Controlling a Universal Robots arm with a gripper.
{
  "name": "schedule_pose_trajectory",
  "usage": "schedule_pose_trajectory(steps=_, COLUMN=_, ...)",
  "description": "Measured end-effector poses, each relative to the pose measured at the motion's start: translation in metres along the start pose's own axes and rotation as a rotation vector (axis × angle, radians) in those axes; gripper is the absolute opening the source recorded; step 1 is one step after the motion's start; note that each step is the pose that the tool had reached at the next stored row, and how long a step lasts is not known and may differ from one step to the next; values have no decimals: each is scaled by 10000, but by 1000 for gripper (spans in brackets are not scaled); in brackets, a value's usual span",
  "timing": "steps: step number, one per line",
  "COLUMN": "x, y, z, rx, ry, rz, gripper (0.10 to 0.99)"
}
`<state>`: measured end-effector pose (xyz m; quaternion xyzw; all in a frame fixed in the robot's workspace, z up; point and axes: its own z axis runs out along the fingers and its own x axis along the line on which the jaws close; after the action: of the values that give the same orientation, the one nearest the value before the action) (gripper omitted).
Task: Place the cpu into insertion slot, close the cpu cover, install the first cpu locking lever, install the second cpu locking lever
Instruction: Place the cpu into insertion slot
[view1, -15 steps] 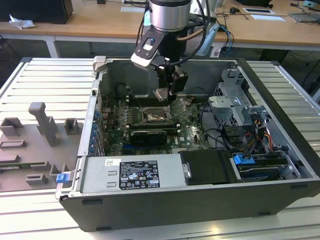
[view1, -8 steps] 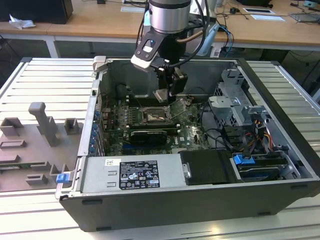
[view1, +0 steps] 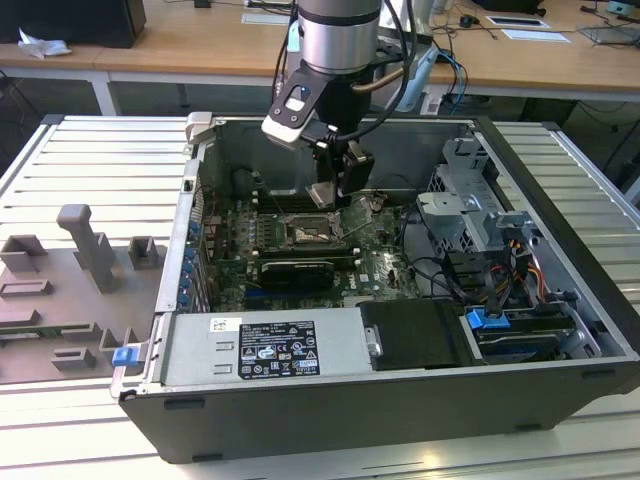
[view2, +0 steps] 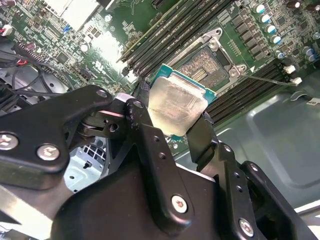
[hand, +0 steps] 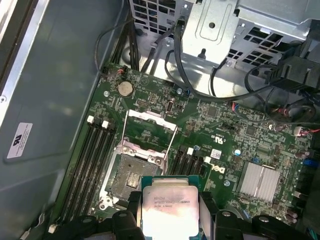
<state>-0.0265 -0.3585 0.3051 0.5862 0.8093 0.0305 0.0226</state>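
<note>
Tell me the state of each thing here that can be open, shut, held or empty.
cpu: held in the fingers, not seated.
gripper: shut on the cpu.
insertion slot: empty, uncovered.
cpu cover: swung open.
computer case: side open.

Exterior view: off arm, elevated, looks obliquely down into open computer case (view1: 350, 420), mid range. Both wrist views: close, looking past jaws onto motherboard (view2: 100, 50) (hand: 220, 130), different angles. Shared by all three: insertion slot (view1: 310, 232) (view2: 205, 67) (hand: 132, 175). Wrist views share cpu (view2: 177, 102) (hand: 170, 207).
</note>
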Motion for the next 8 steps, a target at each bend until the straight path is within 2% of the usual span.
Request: schedule_pose_trajectory(steps=8, x=2, y=-3, z=44, rx=13, ry=-73, rz=454, gripper=545)
